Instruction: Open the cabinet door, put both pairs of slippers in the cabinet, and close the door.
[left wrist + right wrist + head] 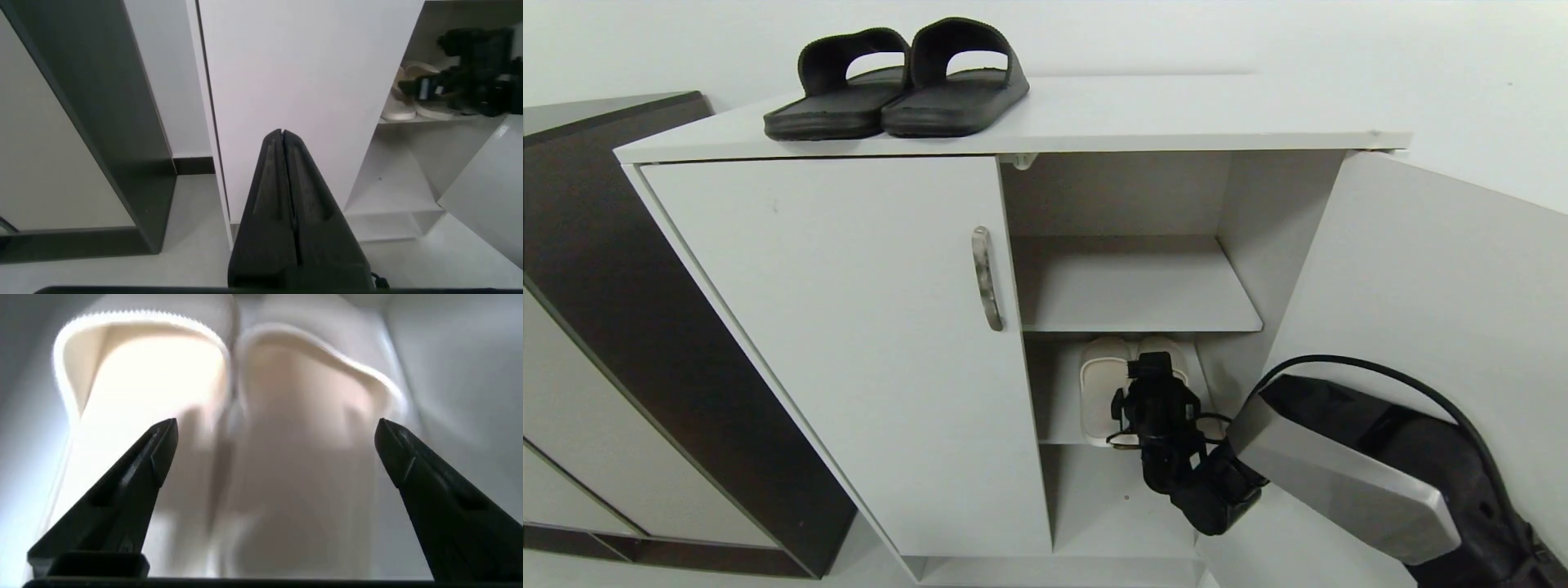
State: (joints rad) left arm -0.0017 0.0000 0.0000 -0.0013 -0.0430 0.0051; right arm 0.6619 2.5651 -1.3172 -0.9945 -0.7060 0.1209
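- The cabinet (1176, 114) is white. Its left door (849, 343), which carries a metal bar handle (986, 278), is shut, and its right door (1437, 327) is swung wide.
- The black slippers (898, 82) are slides with broad straps. They lie side by side on the cabinet's top, toward 11 o'clock in the head view.
- The cream slippers (1104, 384) sit side by side on the second shelf inside, at 5 o'clock from the handle.
- The right pincer (1152, 363) is spread wide just at the cream slippers, clasping nothing.
- The left pincer (282, 135) is pressed closed and empty, facing the left door.
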